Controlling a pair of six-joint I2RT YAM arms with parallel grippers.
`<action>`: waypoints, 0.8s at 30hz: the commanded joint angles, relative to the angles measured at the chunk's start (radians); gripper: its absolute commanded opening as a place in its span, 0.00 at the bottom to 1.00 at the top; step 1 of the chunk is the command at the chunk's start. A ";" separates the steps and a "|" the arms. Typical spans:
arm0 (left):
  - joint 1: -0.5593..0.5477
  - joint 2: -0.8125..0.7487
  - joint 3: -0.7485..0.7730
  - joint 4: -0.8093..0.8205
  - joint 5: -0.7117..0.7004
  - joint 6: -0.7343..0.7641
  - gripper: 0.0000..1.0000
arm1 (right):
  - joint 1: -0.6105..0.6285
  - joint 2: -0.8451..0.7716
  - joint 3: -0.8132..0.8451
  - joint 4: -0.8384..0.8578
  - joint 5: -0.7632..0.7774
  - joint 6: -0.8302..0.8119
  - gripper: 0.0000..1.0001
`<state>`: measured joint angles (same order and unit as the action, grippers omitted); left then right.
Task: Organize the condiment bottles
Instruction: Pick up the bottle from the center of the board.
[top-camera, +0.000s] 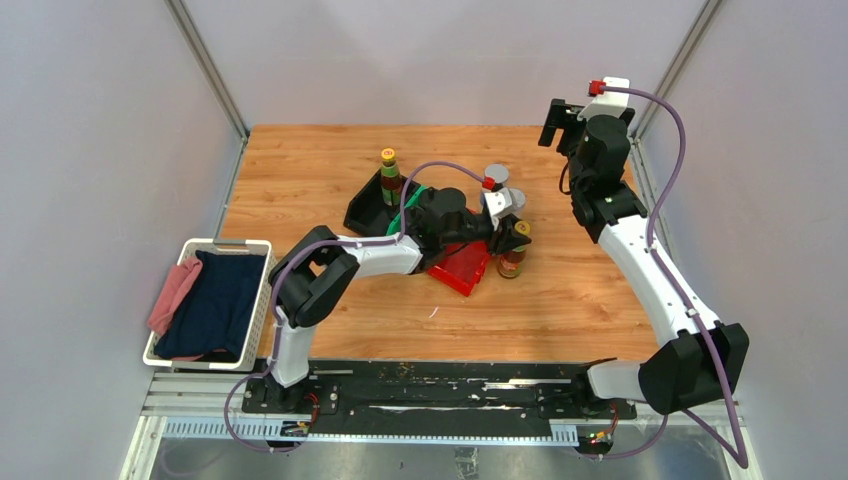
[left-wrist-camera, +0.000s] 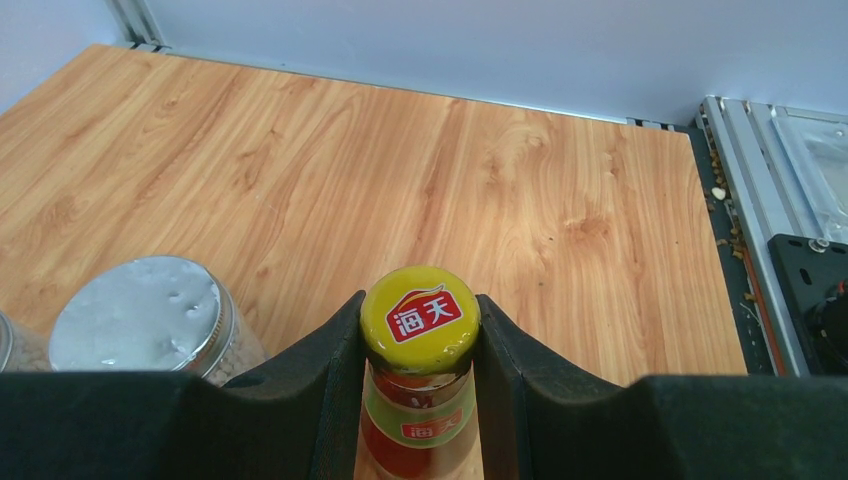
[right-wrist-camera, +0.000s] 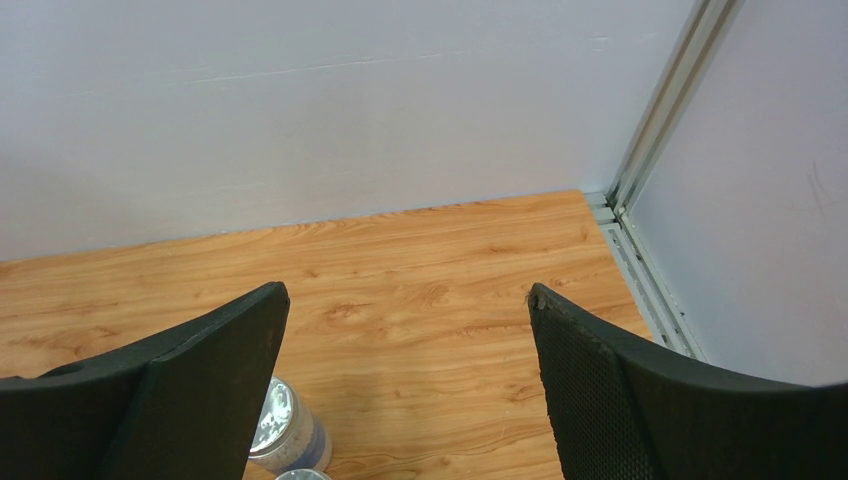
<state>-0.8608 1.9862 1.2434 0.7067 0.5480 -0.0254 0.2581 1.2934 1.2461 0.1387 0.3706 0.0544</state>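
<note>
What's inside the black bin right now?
One dark brown bottle with a yellow cap stands in the black bin. The left arm covers part of the bin, so anything there cannot be seen.

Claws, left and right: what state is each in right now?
Left claw: closed on the reddish-orange sauce bottle with the yellow cap.
Right claw: open, holding nothing.

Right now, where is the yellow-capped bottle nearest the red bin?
The bottle is mid-table in the top view, right of the red bin, held at the neck by the left gripper, two shakers behind it.
</note>
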 joint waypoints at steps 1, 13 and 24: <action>-0.011 -0.075 0.001 0.050 0.003 0.015 0.00 | -0.006 -0.014 -0.012 0.025 0.021 -0.004 0.93; -0.011 -0.099 -0.003 0.051 -0.006 0.024 0.00 | -0.006 -0.008 -0.007 0.027 0.024 -0.009 0.93; -0.010 -0.115 0.003 0.050 -0.016 0.024 0.00 | -0.006 -0.003 -0.005 0.030 0.021 -0.011 0.93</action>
<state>-0.8608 1.9530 1.2312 0.6632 0.5354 -0.0105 0.2581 1.2938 1.2461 0.1394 0.3706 0.0540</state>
